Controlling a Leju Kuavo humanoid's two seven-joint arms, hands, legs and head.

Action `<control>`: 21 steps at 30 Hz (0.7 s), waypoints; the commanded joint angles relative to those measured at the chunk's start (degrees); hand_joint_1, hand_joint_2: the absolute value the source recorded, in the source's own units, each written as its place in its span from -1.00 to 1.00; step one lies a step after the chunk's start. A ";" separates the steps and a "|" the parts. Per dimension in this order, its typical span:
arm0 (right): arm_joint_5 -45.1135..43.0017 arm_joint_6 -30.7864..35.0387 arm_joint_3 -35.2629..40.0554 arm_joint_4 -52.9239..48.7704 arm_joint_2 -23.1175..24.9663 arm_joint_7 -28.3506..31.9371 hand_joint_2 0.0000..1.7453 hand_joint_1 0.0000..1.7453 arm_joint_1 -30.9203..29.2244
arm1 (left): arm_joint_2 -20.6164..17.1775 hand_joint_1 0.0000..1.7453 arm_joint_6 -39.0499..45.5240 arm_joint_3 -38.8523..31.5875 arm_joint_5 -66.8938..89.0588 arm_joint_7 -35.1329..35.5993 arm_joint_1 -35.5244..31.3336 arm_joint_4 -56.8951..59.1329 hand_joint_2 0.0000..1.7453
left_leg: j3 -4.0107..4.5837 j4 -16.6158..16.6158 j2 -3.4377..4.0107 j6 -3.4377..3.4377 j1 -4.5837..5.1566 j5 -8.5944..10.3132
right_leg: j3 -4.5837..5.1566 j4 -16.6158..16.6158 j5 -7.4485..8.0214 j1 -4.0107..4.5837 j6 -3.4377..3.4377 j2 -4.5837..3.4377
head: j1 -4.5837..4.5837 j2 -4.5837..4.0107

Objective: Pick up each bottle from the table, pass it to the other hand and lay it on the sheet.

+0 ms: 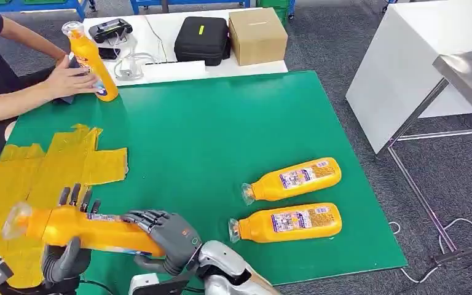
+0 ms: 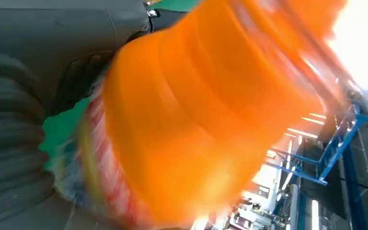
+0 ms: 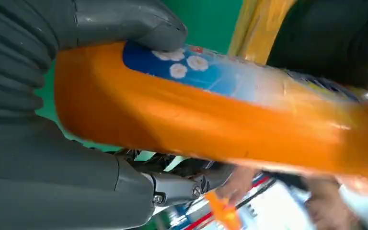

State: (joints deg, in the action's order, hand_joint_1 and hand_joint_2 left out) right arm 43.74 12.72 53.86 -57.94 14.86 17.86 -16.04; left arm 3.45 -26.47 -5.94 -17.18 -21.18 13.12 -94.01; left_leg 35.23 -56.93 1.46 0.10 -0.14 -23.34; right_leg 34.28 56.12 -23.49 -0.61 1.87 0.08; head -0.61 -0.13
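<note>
- Orange plastic, smooth and likely slippery, makes up the held bottle [image 1: 83, 228], carried level above the yellow sheet [image 1: 43, 169].
- Its base end is gripped by the right hand [image 1: 163, 236]; the left hand [image 1: 67, 249] is wrapped round its middle.
- A stiff, fairly light body is judged; the waist offers the surest hold.

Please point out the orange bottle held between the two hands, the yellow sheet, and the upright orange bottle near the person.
Orange plastic bottle in both hands [image 1: 77, 228]: head view, on its body.
Yellow taped sheet [image 1: 67, 163]: head view, on a bare part.
Upright orange bottle [image 1: 89, 61]: head view, on its body, under a person's hand.
</note>
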 commanded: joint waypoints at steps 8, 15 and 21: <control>1.62 -3.07 9.94 6.30 1.30 2.87 1.00 1.00 -0.35 | 0.17 1.00 -0.70 0.43 0.08 -0.32 1.05 0.53 1.00 | -0.20 0.02 -0.24 -0.03 -0.06 -0.07 | -0.23 -0.05 -0.11 0.06 -0.07 0.14 | 0.00 0.00; 0.96 -2.09 7.61 5.34 0.34 0.84 1.00 1.00 -1.38 | 0.99 1.00 -0.55 0.07 1.32 -0.86 1.39 -0.15 1.00 | -0.31 -0.03 -0.29 -0.03 -0.09 -0.16 | -0.37 -0.03 -0.18 0.08 -0.08 0.15 | 0.02 0.00; 0.96 -1.58 6.66 2.53 -0.94 0.14 1.00 1.00 -0.98 | 1.41 1.00 -0.43 -0.58 1.98 -0.95 2.06 -1.12 1.00 | -0.19 0.01 -0.23 -0.01 -0.06 -0.08 | -0.23 -0.06 -0.10 0.05 -0.05 0.14 | 0.02 0.00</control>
State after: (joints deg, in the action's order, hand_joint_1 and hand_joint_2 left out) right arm 44.39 11.34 58.45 -54.84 15.34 18.14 -17.33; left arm 3.67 -26.95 -6.71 -16.00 -22.34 16.73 -94.82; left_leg 35.22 -56.93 1.46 0.10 -0.14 -23.34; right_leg 34.29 56.12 -23.49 -0.61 1.87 0.08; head -0.59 -0.13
